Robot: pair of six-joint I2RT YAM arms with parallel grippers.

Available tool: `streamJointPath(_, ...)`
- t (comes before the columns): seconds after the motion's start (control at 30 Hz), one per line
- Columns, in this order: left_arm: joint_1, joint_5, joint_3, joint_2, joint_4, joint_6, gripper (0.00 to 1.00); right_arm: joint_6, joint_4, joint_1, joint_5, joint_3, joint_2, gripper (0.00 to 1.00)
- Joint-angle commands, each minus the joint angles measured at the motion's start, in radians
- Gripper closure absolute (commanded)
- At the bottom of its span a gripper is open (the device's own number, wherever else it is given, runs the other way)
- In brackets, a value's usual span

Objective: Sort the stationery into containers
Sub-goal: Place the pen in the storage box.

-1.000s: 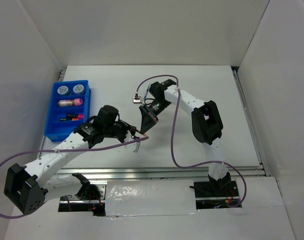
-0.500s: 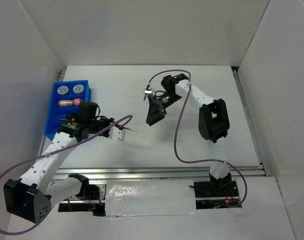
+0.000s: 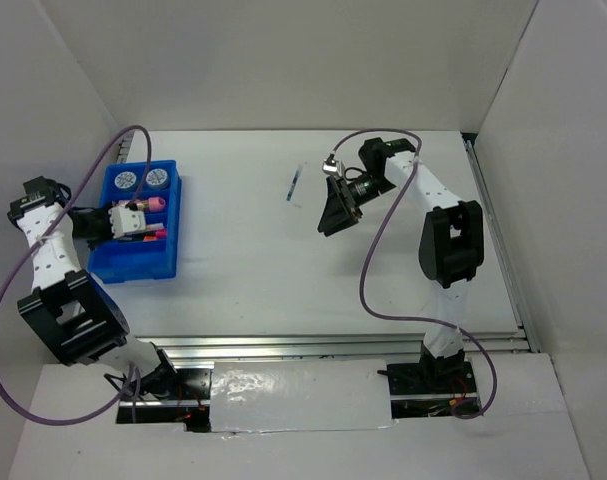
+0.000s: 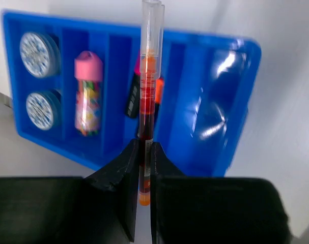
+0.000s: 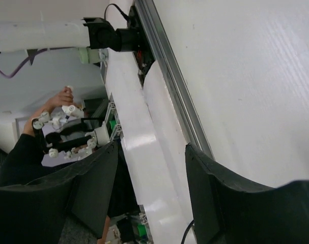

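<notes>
My left gripper [image 4: 144, 145] is shut on a thin red pen [image 4: 146, 101], which points away from the jaws over the blue tray [image 4: 210, 101]. In the top view this gripper [image 3: 133, 220] hovers over the tray's [image 3: 143, 262] middle compartments. The tray holds two tape rolls [image 4: 39, 48] [image 4: 42, 104], a pink-capped tube of colourful bits [image 4: 88, 91] and highlighters [image 4: 157, 91] partly hidden behind the pen. A thin blue pen [image 3: 294, 182] lies on the table at centre back. My right gripper [image 3: 333, 215] stands open just right of it, and nothing sits between its fingers [image 5: 210, 173].
White walls close in the table on three sides. The tray sits by the left wall. An aluminium rail [image 3: 323, 345] runs along the table's near edge. A purple cable [image 3: 368, 270] hangs in a loop from the right arm over the table.
The left arm swung from the table's middle to the tray with the red pen. The right gripper opened, let the pen go and drew back to the right, uncovering the blue pen.
</notes>
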Motion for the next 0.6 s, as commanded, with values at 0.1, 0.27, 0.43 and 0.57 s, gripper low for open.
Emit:
streamJointPath(0.1, 0.059, -0.086, -0.001, 0.034, -0.056, 0.324, 1.0, -0.012, 0.011, 0.012, -0.005, -0.023, -0.04, 0.38)
streamJointPath(0.27, 0.053, -0.134, -0.003, 0.103, 0.012, 0.317, 1.0, -0.015, 0.008, 0.019, 0.0, -0.038, -0.042, 0.39)
streamJointPath(0.43, 0.035, -0.165, -0.043, 0.131, 0.097, 0.271, 0.96, -0.021, 0.0, 0.019, 0.038, -0.034, -0.036, 0.39)
streamJointPath(0.57, 0.018, -0.169, -0.069, 0.135, 0.117, 0.257, 0.88, -0.011, 0.011, 0.015, 0.043, -0.029, -0.031, 0.39)
